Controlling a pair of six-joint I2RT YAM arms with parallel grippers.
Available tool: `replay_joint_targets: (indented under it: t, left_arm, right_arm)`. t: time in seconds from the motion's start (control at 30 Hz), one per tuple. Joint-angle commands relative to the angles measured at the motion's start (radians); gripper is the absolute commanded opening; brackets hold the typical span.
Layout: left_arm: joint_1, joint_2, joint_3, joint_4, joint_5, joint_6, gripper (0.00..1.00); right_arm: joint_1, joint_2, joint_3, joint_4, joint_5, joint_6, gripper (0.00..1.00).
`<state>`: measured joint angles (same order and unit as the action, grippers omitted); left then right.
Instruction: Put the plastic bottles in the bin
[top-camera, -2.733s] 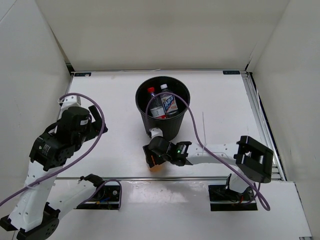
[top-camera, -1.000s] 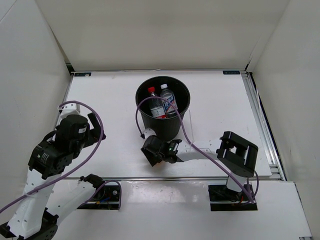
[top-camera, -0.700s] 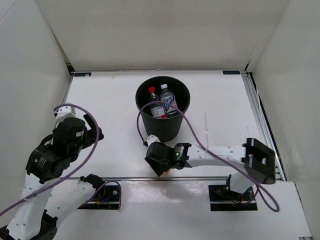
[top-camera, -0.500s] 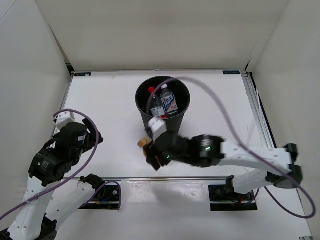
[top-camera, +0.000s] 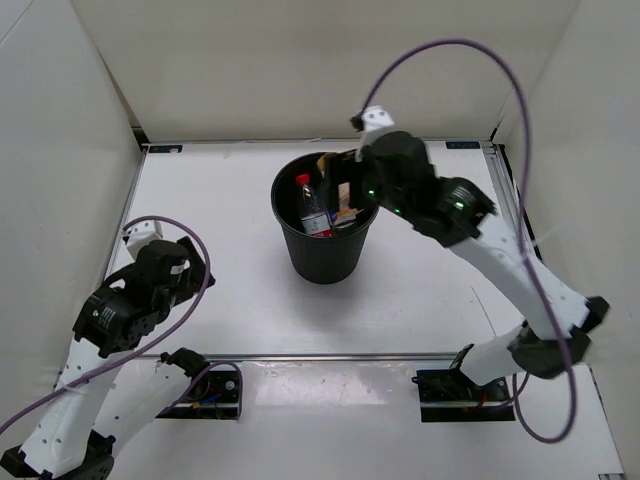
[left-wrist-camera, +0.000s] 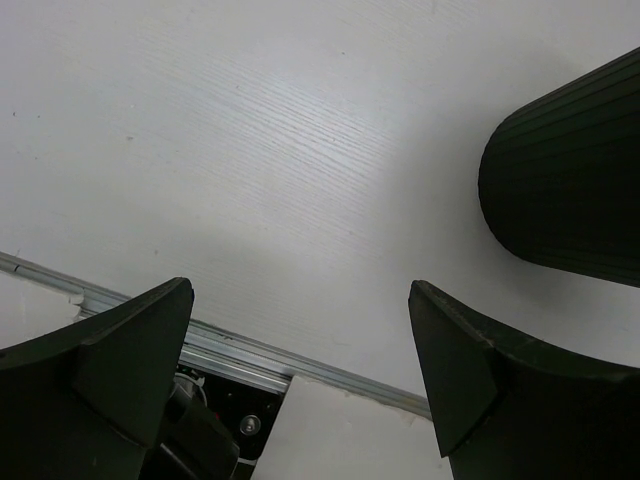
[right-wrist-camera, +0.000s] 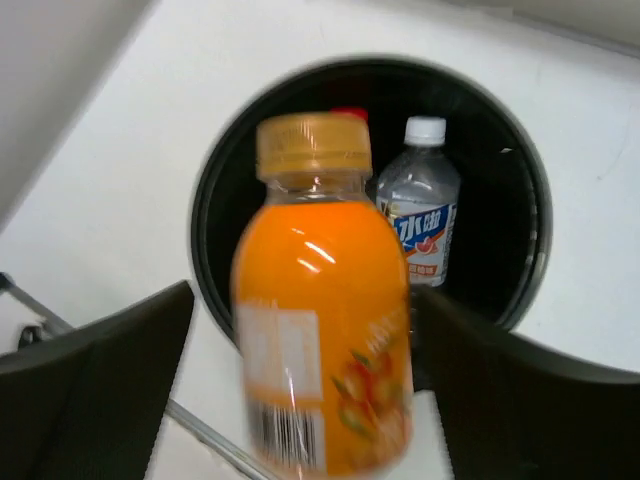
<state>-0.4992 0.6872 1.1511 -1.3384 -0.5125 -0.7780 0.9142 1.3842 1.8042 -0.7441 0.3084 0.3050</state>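
The black bin (top-camera: 325, 258) stands mid-table. Inside it are a clear bottle with a red cap (top-camera: 305, 200) and a clear bottle with a blue-white label (right-wrist-camera: 420, 215). My right gripper (top-camera: 340, 185) hangs above the bin's far rim (right-wrist-camera: 215, 190), open. The short orange bottle (right-wrist-camera: 320, 330) is blurred between its fingers (right-wrist-camera: 100, 400), cap towards the bin, with a gap on each side. My left gripper (left-wrist-camera: 300, 370) is open and empty, well above the table's near left, and the bin's wall (left-wrist-camera: 570, 180) shows to its upper right.
A metal rail (left-wrist-camera: 250, 352) runs along the table's near edge under my left gripper. White walls close in the table at the back and both sides. Purple cables loop from both arms.
My right arm has lifted the orange bottle from the table in front of the bin to above its mouth, and its jaws have opened. The left arm has shifted slightly.
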Motion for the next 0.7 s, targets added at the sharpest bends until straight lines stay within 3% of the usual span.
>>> replay_joint_targets:
  t: [0.0, 0.07, 0.17, 0.27, 0.3, 0.33, 0.37, 0.43, 0.53, 0.67]
  left_arm:
    - [0.005, 0.017, 0.03, 0.021, 0.025, 0.017, 1.0]
    - [0.005, 0.017, 0.039, 0.021, 0.034, 0.017, 1.0]
    - [0.005, -0.009, 0.039, -0.005, 0.034, -0.021, 1.0]
    - [0.005, -0.052, 0.027, -0.016, 0.034, -0.049, 1.0]
    - [0.005, -0.063, 0.015, -0.016, 0.043, -0.049, 1.0]
    - [0.005, -0.078, 0.015, -0.025, 0.043, -0.058, 1.0]
    - [0.005, -0.078, 0.004, -0.025, 0.043, -0.058, 1.0]
    - [0.005, -0.087, -0.005, -0.025, 0.032, -0.069, 1.0]
    - [0.005, -0.087, -0.014, -0.025, -0.026, -0.09, 1.0]
    - [0.005, -0.087, -0.025, -0.016, -0.157, -0.09, 1.0]
  right_arm:
    - [-0.018, 0.081, 0.081, -0.081, -0.06, -0.061, 1.0]
    - [-0.018, 0.09, 0.135, -0.125, 0.053, -0.032, 1.0]
    - [-0.044, 0.043, 0.118, -0.161, 0.229, 0.142, 1.0]
    - [-0.185, -0.011, 0.092, -0.207, 0.102, 0.198, 1.0]
    - [-0.28, -0.011, 0.112, -0.309, 0.016, 0.229, 1.0]
    - [-0.281, 0.002, 0.128, -0.366, 0.015, 0.255, 1.0]
    - [-0.379, 0.012, 0.138, -0.406, -0.111, 0.255, 1.0]
    - [-0.486, 0.022, 0.104, -0.469, -0.202, 0.255, 1.0]
    - [-0.546, -0.026, 0.011, -0.447, -0.345, 0.211, 1.0]
    - [-0.555, -0.183, -0.094, -0.345, -0.309, 0.181, 1.0]
